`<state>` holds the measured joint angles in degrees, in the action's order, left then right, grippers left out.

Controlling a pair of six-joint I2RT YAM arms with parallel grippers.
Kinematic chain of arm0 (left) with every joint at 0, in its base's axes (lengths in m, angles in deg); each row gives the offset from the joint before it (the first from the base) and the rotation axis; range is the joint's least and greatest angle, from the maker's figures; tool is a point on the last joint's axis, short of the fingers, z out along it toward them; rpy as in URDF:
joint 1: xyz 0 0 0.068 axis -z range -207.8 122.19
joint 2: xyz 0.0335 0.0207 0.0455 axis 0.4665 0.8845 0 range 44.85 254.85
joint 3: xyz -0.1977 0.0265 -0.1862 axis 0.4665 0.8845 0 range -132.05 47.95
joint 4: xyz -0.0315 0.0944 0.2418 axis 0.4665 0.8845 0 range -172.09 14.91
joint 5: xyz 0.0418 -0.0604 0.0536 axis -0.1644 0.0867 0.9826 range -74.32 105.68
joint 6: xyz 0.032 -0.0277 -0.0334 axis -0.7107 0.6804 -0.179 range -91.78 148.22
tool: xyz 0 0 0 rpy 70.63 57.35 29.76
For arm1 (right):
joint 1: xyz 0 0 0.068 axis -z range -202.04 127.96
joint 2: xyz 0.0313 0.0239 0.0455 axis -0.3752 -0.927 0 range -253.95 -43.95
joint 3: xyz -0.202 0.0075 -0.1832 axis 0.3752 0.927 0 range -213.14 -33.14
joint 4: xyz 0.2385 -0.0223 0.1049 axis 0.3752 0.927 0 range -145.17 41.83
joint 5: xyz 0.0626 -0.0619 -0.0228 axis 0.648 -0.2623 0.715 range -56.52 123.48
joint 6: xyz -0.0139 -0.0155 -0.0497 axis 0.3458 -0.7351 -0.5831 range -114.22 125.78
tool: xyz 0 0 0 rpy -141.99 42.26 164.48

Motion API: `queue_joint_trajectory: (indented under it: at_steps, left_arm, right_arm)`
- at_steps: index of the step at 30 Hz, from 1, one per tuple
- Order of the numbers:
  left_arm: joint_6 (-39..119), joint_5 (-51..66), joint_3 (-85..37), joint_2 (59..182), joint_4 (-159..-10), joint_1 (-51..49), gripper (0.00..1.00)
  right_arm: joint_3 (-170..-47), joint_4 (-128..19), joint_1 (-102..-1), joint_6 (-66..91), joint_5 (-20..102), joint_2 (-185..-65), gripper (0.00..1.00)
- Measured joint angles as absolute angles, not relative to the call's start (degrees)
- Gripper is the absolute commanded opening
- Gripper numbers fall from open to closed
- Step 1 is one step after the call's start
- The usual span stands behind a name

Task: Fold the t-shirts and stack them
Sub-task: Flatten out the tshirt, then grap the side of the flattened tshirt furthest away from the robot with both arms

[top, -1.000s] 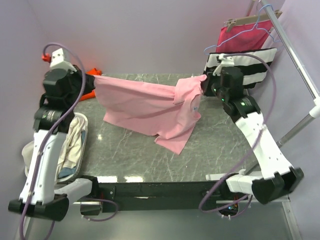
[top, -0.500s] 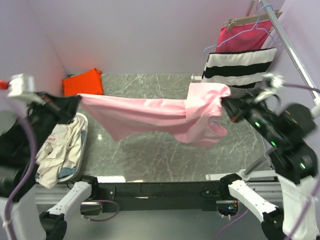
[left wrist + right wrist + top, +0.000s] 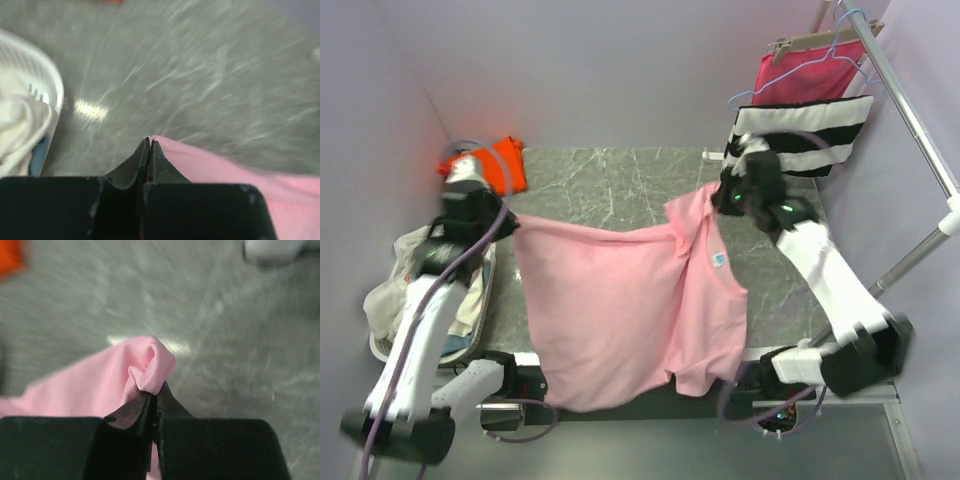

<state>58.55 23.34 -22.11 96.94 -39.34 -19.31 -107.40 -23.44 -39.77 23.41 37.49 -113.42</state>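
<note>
Holding the pink t-shirt (image 3: 620, 300) spread over the table (image 3: 610, 175), our left gripper (image 3: 149, 144) and right gripper (image 3: 156, 392) each pinch tight on its upper edge. We should lower both evenly, cloth taut, so it lands flat. The orange t-shirt (image 3: 490, 165) lies far left.

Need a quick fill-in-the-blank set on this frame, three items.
1. The left end effector and right end effector are both ___ on the pink tee.
2. The orange tee lies at the table's far ___ corner.
3. The striped cloth hangs past the table's far ___ corner.
Missing: shut, left, right.
</note>
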Motion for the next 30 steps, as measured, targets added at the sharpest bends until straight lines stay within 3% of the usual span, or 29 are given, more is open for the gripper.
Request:
queue_joint_trajectory:
  at_steps: [5, 9, 10, 12, 14, 20, 30]
  left_arm:
    - [61.9, 28.5, -7.4, 112.0, -48.8, -19.3, 0.01]
    - [63.9, 33.3, -7.4, 125.5, -56.2, -19.5, 0.01]
    - [63.9, 34.2, -8.6, 128.4, -56.9, -19.6, 0.01]
    - [63.9, 35.7, -13.5, 136.4, -57.8, -19.8, 0.01]
    - [63.9, 36.3, -19.0, 143.3, -59.1, -19.9, 0.01]
    - [63.8, 35.3, -23.0, 149.8, -62.3, -19.8, 0.01]
    - [63.8, 33.8, -22.3, 149.7, -64.3, -19.8, 0.01]
  right_arm:
    - [-101.1, -24.0, -39.5, 25.4, 32.7, -131.5, 0.0]
    - [-102.6, -26.3, -39.1, 26.7, 28.9, -140.6, 0.02]
    - [-103.4, -26.7, -39.0, 26.9, 28.0, -142.3, 0.09]
    - [-106.2, -27.0, -38.4, 27.4, 25.7, -146.5, 0.42]
    - [-109.4, -27.2, -37.6, 28.1, 23.7, -150.4, 0.56]
    - [-111.9, -28.4, -36.6, 27.0, 21.0, -151.7, 0.64]
    - [-119.4, -29.0, -38.3, 24.8, 29.2, -152.0, 0.64]
